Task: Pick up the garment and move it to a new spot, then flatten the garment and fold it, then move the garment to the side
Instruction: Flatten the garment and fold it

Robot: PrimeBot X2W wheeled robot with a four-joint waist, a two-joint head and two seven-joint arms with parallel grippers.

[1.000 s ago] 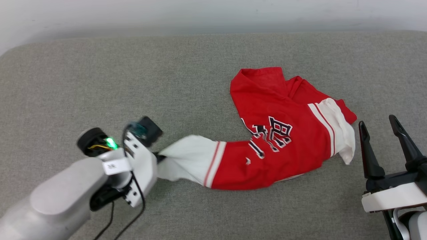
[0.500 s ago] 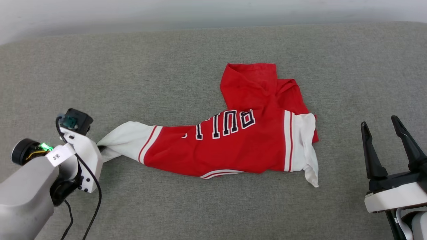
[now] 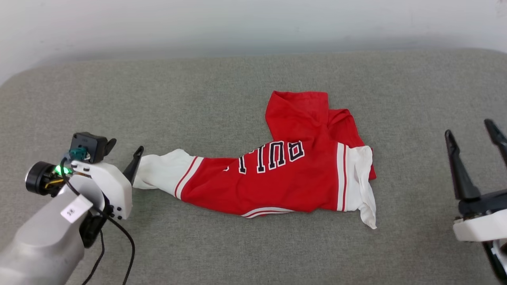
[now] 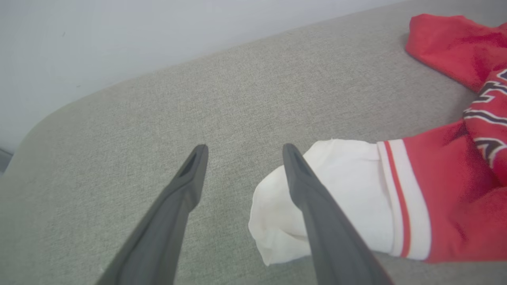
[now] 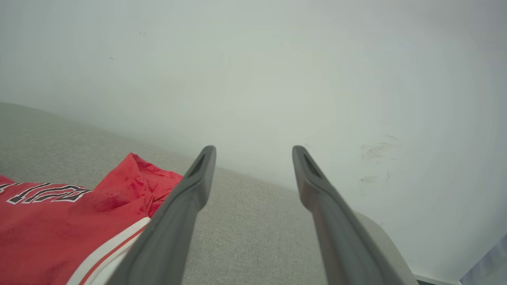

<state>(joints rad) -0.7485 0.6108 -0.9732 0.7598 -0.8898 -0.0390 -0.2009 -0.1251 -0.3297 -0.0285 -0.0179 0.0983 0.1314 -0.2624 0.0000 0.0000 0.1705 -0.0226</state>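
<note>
Red-and-white jersey cloth lies spread on a grey upholstered surface [image 3: 198, 99] before a pale wall [image 3: 237, 23], between the robot's two arms. The garment [image 3: 277, 186] rests flat but rumpled, its long axis running side to side across the head view: one white sleeve [image 4: 344, 186] stretches out towards the robot's left, and the other, edged with red-and-white stripes, sits bunched at the robot's right. A red flap of the body extends away towards the wall. The black-and-white block lettering [image 3: 273, 156] faces up and reads upside down from the head camera.

The left gripper [image 4: 245, 148] hovers at the tip of the outstretched sleeve with its jaws spread wide and nothing between them. The sleeve's end sits just beside one dark finger, outside the gap; whether cloth and finger touch cannot be told. The right gripper [image 3: 467, 127] hangs well apart from the garment on its other side, jaws equally wide and holding nothing, fingers aimed towards the wall.
</note>
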